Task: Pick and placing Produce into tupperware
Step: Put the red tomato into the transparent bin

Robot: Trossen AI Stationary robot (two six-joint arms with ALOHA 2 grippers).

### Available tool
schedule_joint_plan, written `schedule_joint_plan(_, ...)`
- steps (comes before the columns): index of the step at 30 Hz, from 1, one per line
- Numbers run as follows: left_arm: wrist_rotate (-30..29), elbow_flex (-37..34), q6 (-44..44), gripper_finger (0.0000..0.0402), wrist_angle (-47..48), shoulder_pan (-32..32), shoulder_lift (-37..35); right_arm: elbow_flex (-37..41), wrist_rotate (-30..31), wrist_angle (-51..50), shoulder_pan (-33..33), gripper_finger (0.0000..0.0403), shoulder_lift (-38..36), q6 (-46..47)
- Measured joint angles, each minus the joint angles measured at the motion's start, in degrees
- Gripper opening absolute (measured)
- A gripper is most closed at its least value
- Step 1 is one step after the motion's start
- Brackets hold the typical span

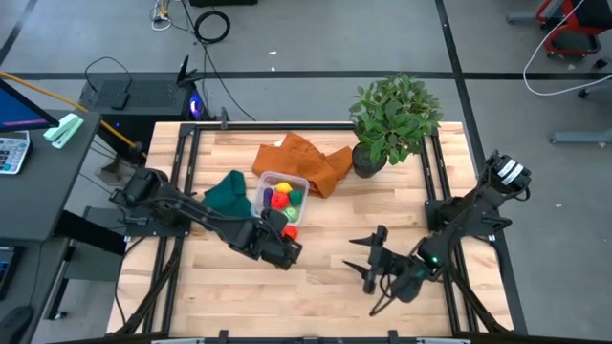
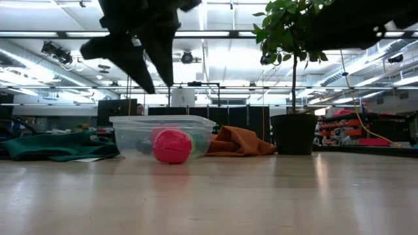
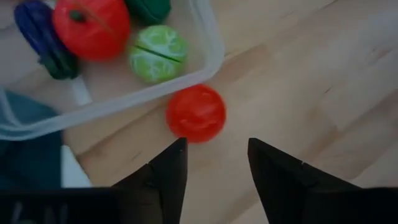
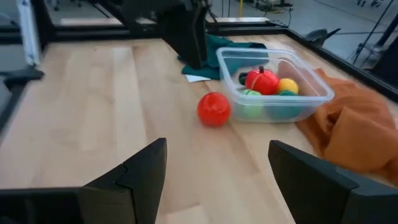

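The clear tupperware [image 1: 279, 196] stands on the table between a dark green cloth and an orange cloth. Inside it lie a red tomato [image 3: 91, 26], a yellow-green piece [image 3: 158, 53], a purple piece [image 3: 40, 37], a green one [image 3: 148, 9] and a yellow one [image 4: 287, 85]. A second red fruit [image 3: 196, 113] rests on the table just outside the box's near wall [image 2: 172, 146]. My left gripper [image 3: 214, 158] hovers open above and just short of this fruit [image 2: 161, 86], touching nothing. My right gripper [image 1: 368, 258] waits open near the table's near right.
A dark green cloth [image 1: 228, 191] lies left of the box and an orange cloth [image 1: 308, 158] behind and right of it. A potted plant [image 1: 392, 119] stands at the far right. Bare wood [image 1: 325, 287] lies between the grippers and along the near edge.
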State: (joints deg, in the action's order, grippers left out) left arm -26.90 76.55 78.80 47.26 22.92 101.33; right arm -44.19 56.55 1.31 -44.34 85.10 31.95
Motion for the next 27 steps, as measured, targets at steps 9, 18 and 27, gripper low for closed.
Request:
schedule_joint_plan(9,1.3,0.0,4.2,0.0173,-6.8,0.1,5.7,0.0,3.2,-4.1,-3.6,0.0242,0.6,7.5)
schedule_joint_plan(18,2.5,0.0,8.0,0.0173,-5.3,1.1,7.2,0.0,3.2,-5.6,-3.9,0.0242,0.6,8.1)
schedule_joint_plan(27,2.6,0.0,7.6,0.0203,-5.6,1.1,7.5,0.0,3.3,-6.0,-3.9,0.0242,0.6,8.5)
